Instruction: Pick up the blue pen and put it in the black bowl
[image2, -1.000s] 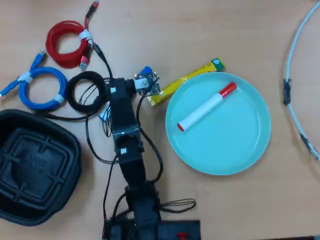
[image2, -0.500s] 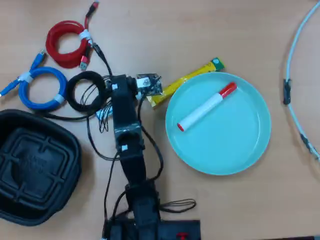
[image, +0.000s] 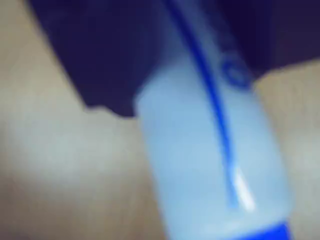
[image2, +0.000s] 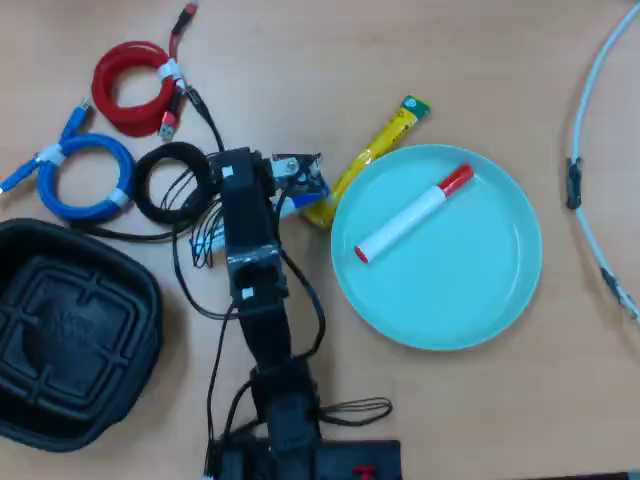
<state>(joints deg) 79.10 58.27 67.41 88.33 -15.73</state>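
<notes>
Blue pen (image: 210, 165): in the wrist view we see it very close and out of focus, a pale barrel with a blue line running along it, some blue print near the top right, and a blue band at the bottom edge. Dark shapes sit over its upper end. The print is too blurred for us to read.
Pen in the overhead view: we can make out only a bit of white and blue (image2: 300, 195) at the arm's head, just left of the yellow packet.
Claw (image2: 290, 190): mostly hidden under the arm's own wiring and board from above; it is clamped on the pen.
Change, yellow packet (image2: 372, 153): since the earlier overhead frames it has swung. Its green-tipped end now points further up and left, and its lower end sits beside the arm's head near the plate rim.
Change, arm: its head has turned slightly, and the blue piece that showed above it a second ago now shows on its right side.
Black bowl (image2: 40, 400): at the lower left of the overhead view, ribs showing on its bottom, well apart from the pen, unmoved.
Light-blue plate (image2: 480, 290): right of the arm, carrying the red-capped marker (image2: 412, 213), both as before.
Cables: the black coil (image2: 152, 200), blue coil (image2: 70, 205) and red coil (image2: 112, 97) lie at upper left, unchanged.
Writing: we can read none anywhere.
</notes>
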